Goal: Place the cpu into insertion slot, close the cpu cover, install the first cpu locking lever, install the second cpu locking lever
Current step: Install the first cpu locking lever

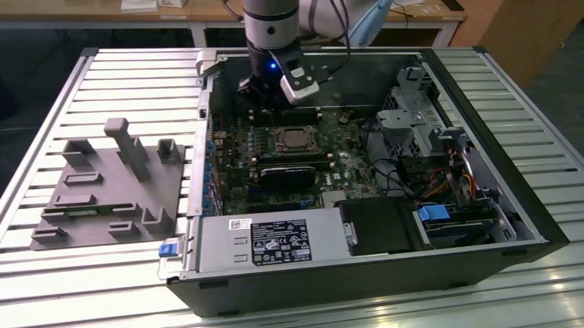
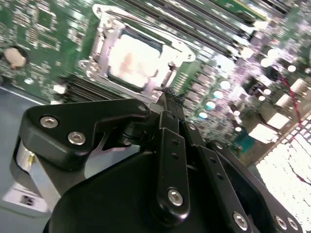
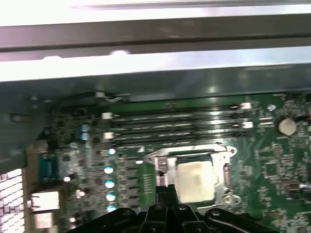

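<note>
One arm is over the open case [image 1: 273,294], and we are looking down onto the green board [image 1: 351,167]. The gripper [image 1: 259,104] hangs low inside the case, just past the far edge of the slot [image 1: 277,141] in the exterior view. In the second wrist view its black fingers [image 2: 170,145] are clenched, tip against tip, and we see nothing held between them. Those tips sit right at a corner of the cover [image 3: 192,154]. Whether they touch it, we cannot tell.

The cpu [image 3: 194,178] is seated in the slot with its pale metal top facing up. The cover lies flat around it as a silver frame. Long dark memory slots [image 3: 175,121] run alongside, and a round coin cell [image 3: 286,126] shines near them on the board.

Now for the writing. A big black label [image 1: 278,240] on the grey power supply [image 1: 219,242] is packed with white print and small marks. A smaller white sticker [image 1: 240,223] sits by its upper corner. A blue tab [image 1: 169,249] pokes out at the case's near corner.

Off to the exterior view's left, a grey fixture [image 1: 109,184] with upright posts rests on the slatted table [image 1: 119,68], well apart from the gripper.
</note>
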